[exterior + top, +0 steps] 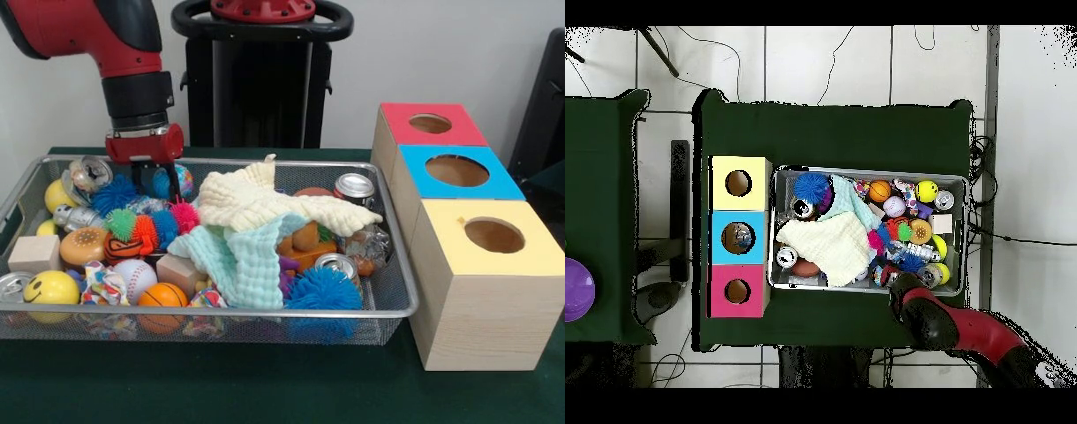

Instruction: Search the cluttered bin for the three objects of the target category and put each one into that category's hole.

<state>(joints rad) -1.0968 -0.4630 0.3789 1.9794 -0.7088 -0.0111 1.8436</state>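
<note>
the front camera sat close across the bin (393,305), facing the robot's pedestal (260,75); the overhead camera looked straight down from high up. both showed the bin (958,180).

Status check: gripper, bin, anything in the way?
Gripper low over bin's far corner, holding nothing visible. Cloths cover the middle items. Three boxes beside bin.

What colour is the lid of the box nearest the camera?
Yellow, clearest in the front view.
</note>
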